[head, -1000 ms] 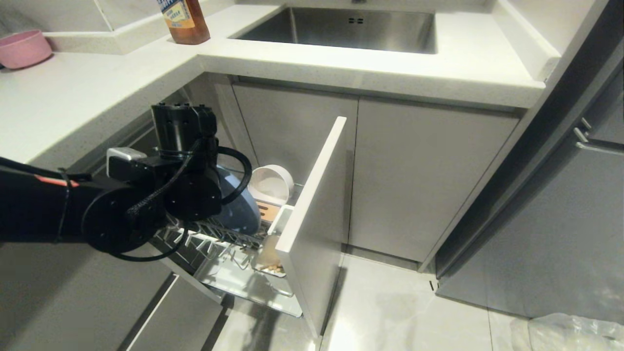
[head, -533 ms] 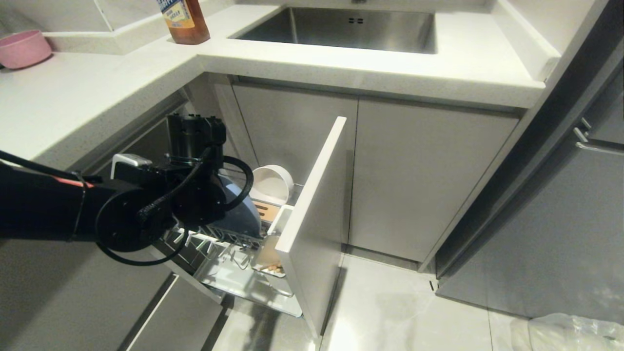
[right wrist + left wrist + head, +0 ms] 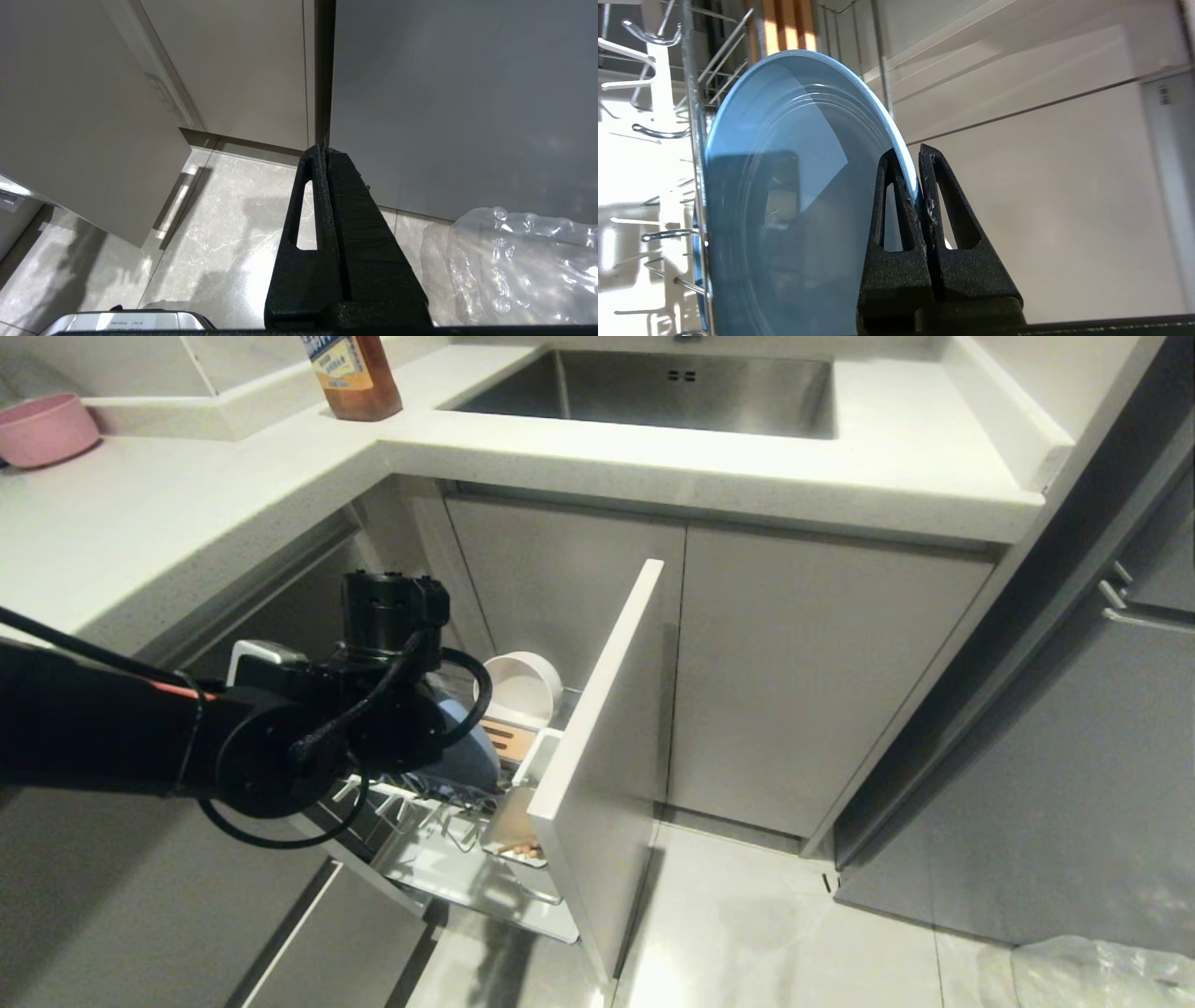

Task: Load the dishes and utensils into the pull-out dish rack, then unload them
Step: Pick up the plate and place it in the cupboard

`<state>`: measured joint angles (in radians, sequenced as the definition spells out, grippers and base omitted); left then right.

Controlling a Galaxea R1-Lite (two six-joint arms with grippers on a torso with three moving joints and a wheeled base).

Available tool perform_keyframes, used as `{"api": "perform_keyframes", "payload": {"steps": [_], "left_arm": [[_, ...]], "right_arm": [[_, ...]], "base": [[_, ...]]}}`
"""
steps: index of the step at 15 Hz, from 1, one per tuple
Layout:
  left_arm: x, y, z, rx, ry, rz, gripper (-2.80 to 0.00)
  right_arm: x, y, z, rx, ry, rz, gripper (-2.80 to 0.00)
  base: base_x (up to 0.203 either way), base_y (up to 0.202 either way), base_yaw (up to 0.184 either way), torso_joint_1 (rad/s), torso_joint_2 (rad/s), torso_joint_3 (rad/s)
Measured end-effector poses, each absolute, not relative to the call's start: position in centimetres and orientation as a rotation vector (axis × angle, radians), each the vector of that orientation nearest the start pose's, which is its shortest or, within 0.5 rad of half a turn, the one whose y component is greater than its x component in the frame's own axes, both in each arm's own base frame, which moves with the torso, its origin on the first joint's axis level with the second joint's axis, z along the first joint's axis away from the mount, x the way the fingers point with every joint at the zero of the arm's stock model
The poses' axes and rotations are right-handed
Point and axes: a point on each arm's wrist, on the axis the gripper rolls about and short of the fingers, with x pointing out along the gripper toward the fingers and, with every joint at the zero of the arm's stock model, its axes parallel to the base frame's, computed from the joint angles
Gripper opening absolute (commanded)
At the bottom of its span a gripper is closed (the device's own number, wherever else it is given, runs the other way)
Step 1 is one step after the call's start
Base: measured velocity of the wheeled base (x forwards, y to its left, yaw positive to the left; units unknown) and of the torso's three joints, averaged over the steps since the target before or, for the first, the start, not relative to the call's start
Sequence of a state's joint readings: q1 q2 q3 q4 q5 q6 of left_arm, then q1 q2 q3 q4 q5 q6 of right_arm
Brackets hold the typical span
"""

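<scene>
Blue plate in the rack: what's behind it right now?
Behind the blue plate, held at its rim by the left gripper, a white bowl stands beside the orange wooden strip. The rack floor below the plate is in plain view.

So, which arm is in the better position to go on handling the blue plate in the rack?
The left. The left gripper is already shut on the rim of the blue plate, among the prongs of the dish rack. The right gripper is shut on nothing and points at the floor, away from the rack.
</scene>
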<state>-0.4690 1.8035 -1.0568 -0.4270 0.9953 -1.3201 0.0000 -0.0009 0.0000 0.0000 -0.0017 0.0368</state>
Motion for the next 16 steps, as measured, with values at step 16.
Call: {"api": "perform_keyframes", "payload": {"steps": [16], "left_arm": [[32.4, -13.7, 17.3, -0.973, -0.068, 0.641, -2.8]], "right_arm": [[-2.3, 0.0, 7.5, 0.037, -0.001, -0.002, -2.8]], "base": [[0.0, 0.0, 0.0, 0.0, 0.0, 0.0]]}}
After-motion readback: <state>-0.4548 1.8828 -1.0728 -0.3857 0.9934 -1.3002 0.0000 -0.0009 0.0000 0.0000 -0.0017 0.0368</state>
